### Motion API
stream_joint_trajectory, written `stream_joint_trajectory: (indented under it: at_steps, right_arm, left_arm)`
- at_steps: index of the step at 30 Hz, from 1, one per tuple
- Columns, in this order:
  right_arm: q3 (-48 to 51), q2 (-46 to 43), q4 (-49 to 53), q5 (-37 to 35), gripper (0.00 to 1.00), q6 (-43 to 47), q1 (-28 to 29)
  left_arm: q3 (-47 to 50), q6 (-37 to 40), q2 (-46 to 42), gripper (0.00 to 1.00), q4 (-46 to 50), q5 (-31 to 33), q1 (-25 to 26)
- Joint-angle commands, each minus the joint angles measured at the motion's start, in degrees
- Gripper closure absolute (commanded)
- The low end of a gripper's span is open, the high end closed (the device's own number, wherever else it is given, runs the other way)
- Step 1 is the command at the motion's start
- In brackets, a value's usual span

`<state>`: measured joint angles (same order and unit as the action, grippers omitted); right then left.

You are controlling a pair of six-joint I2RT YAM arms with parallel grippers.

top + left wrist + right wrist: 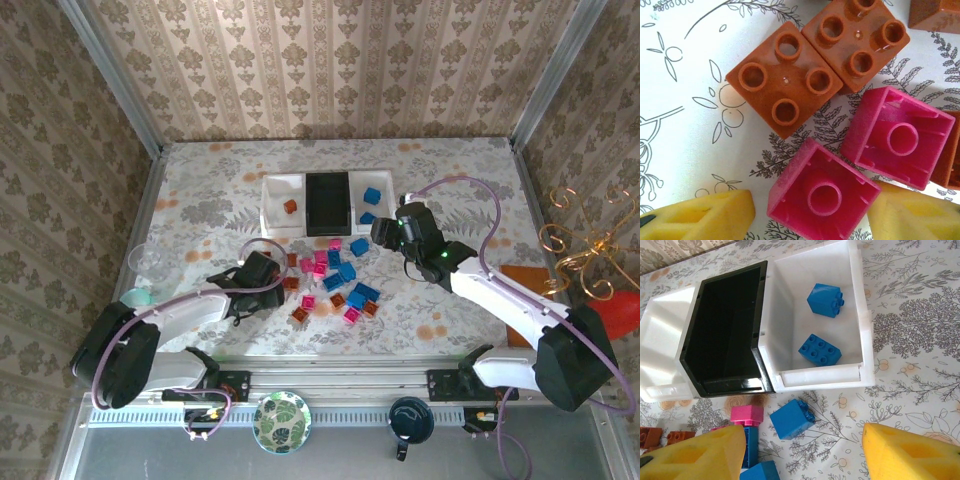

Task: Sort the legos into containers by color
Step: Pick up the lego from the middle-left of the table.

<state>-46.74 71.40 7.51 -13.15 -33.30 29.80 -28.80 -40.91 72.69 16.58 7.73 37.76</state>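
At nine o'clock of the loose pile, left gripper [262, 272]: jaws released, straddling an upturned magenta brick [822, 192]. One yellow finger [695, 217] stood just clear of it and the other seemed to touch its corner. The frame's bottom edge cut off both fingers.
Orange-brown pair [782, 85]: studs up, touching side by side, at twelve o'clock of that brick.
Second magenta brick [902, 137]: hollow side up, at two o'clock of the first. Whether the two touched was unclear.
Edge brick [947, 155]: orange-brown, mostly cropped at the right.
Legos [330, 280]: blue, magenta and orange-brown mixed on the patterned table [200, 180], too small from above to count.
Left white tray [282, 203]: at eleven o'clock of the pile, one orange-brown brick [291, 206] inside. Glare washed out its interior in the right wrist view.
Black tray [328, 200]: in the middle, its floor dark and hard to read.
Right white tray [862, 315]: two blue bricks [826, 300] inside, well apart.
Right gripper [385, 232]: at two o'clock of the pile, jaws released and wide, with loose blue bricks in view between the fingers.
Loose blue brick [792, 417]: tilted, just outside the tray's near wall, apart from both fingers.
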Motion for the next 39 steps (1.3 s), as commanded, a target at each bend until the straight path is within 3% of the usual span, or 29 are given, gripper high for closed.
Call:
stream_joint_trajectory:
  at_steps: [1, 4, 15, 26, 31, 39]
  right_arm:
    - [0.85, -0.93, 0.09, -1.62, 0.35, -0.98, 0.26]
    - [0.77, -0.62, -0.07, -1.3, 0.35, -1.13, 0.26]
    - [0.86, -0.26, 0.07, -0.89, 0.35, -1.24, 0.26]
    - [0.6, 0.06, 0.41, -0.46, 0.35, -1.26, 0.26]
    - [0.51, 0.15, 0.75, -0.81, 0.35, -0.9, 0.26]
    - [0.64, 0.09, 0.35, -0.91, 0.35, -0.93, 0.26]
  left_arm:
    - [-0.21, 3.23, 2.39, 0.36, -9.05, 2.54, -1.59]
    - [-0.21, 4.39, 2.36, 0.42, -10.13, 3.16, -1.54]
    - [-1.97, 6.11, 2.72, 0.38, -7.62, 9.58, 0.62]
    - [-2.67, 6.63, 4.86, 0.52, -8.11, 9.74, 1.87]
    - [-2.23, 5.09, 1.49, 0.6, -4.8, 9.66, 4.05]
    - [-8.08, 4.68, -6.78, 0.61, 1.26, 7.67, 6.17]
